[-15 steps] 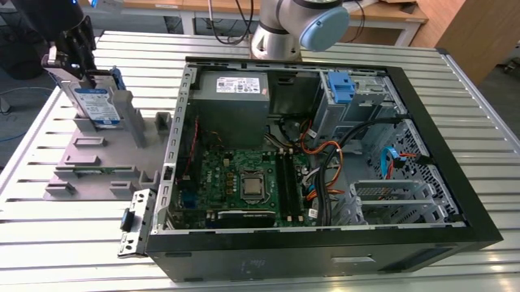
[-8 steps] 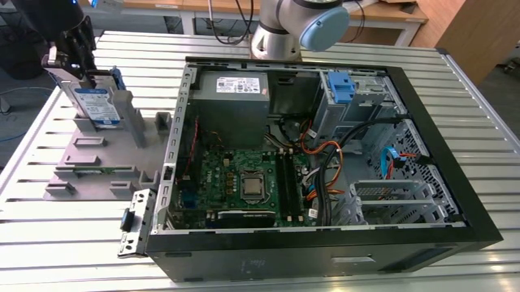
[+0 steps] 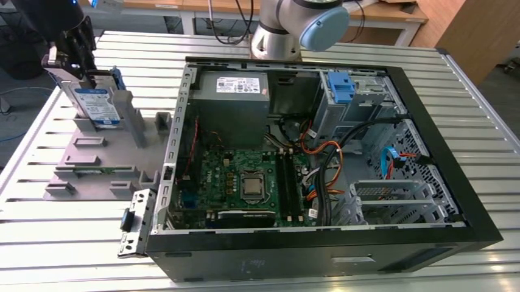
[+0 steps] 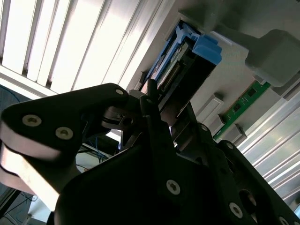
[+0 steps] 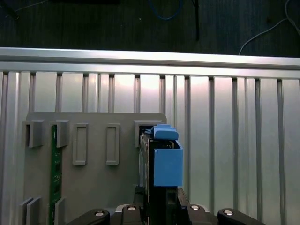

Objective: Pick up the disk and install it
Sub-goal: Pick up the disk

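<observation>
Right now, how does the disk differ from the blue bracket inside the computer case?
The disk stands on edge in the grey holder, outside the computer case; the blue bracket sits inside it, at a drive bay. The disk carries a labelled silver drive in its blue frame; the blue bracket looks bare. Both show blue plastic.
</observation>
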{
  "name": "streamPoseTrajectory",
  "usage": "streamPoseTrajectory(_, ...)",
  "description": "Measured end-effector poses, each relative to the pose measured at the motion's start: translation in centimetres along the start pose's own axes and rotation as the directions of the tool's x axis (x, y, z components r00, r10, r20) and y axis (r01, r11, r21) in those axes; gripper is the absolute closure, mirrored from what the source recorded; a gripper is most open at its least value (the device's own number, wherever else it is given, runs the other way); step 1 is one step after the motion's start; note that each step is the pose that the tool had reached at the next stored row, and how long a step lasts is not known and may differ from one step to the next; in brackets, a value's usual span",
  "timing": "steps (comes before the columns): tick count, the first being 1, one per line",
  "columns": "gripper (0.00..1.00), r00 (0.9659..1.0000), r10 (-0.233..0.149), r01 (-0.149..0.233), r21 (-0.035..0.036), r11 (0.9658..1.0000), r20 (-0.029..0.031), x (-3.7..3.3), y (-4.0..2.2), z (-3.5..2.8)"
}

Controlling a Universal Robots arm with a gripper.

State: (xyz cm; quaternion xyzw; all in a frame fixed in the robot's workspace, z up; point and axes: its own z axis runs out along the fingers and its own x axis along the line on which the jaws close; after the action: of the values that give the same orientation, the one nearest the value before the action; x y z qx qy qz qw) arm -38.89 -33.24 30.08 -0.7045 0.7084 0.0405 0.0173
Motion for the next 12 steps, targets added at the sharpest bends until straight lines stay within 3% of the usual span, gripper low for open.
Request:
streamPoseTrajectory(4, 0.65, 1.0000, 0.000, 0.000, 0.0000, 1.0000, -0.0007, -0.03, 0.01, -0.43)
streamPoseTrajectory(8, 0.65, 1.0000, 0.000, 0.000, -0.0001, 1.0000, -0.0075, -0.03, 0.01, -0.42)
streamPoseTrajectory(12, 0.65, 1.0000, 0.000, 0.000, 0.0000, 1.0000, -0.0080, -0.03, 0.02, -0.42)
